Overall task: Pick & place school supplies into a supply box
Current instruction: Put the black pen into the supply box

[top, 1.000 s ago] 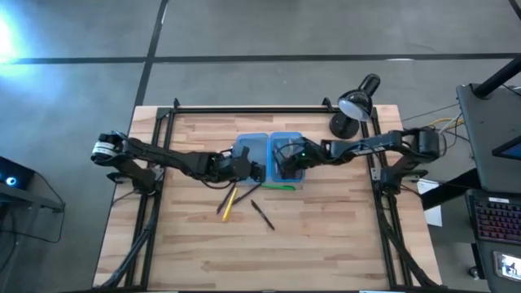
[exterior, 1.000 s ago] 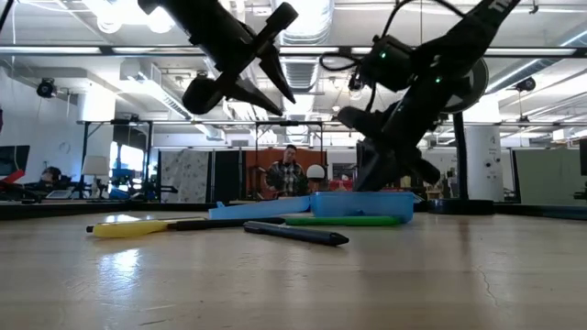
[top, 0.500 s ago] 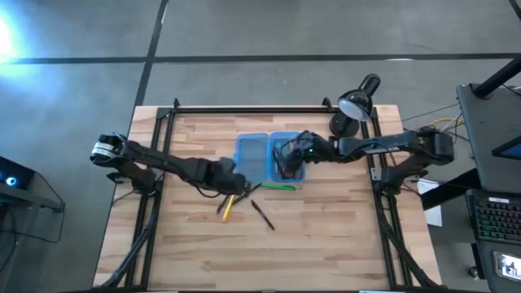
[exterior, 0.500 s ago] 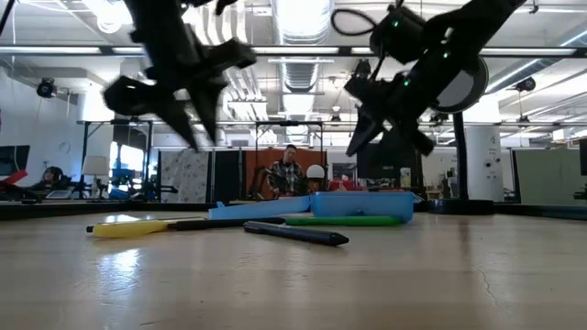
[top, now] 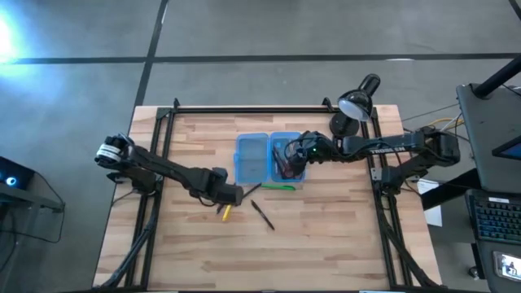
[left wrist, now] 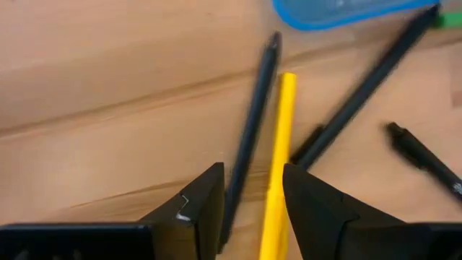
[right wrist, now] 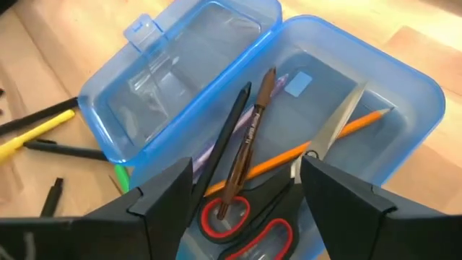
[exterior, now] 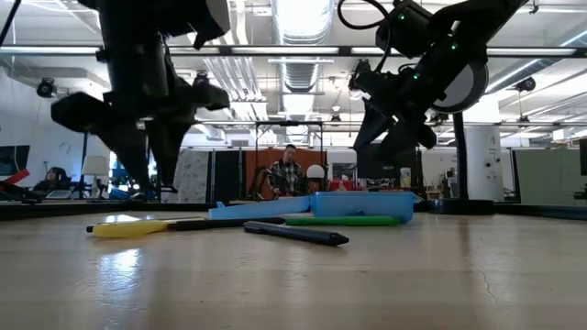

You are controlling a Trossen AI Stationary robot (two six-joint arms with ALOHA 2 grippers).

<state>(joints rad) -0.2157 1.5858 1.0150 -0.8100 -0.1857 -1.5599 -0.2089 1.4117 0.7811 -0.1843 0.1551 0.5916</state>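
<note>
The supply box (top: 269,159) lies open on the table, its two blue halves side by side. Its right half (right wrist: 404,79) holds red-handled scissors (right wrist: 245,217), a brown pen (right wrist: 253,130), a black pen and an orange pencil (right wrist: 346,130). My right gripper (right wrist: 247,170) hangs open above that half, touching nothing. A yellow pen (left wrist: 281,144) and black pens (left wrist: 253,130) lie on the wood near the box's left half. My left gripper (left wrist: 253,173) hovers open just over them, fingers pointing down (exterior: 151,179). A green pen (top: 281,187) lies along the box's near side.
A black pen (top: 262,215) lies alone nearer the table's front. A black desk lamp (top: 354,102) stands at the far right corner. Black frame rails run along the left, right and far edges. People show in the room beyond the table.
My left gripper has swung from over the box's left half toward the table's near left and come down over the yellow pen. My right gripper has risen out of the box's right half, drawn slightly toward the right, and opened.
</note>
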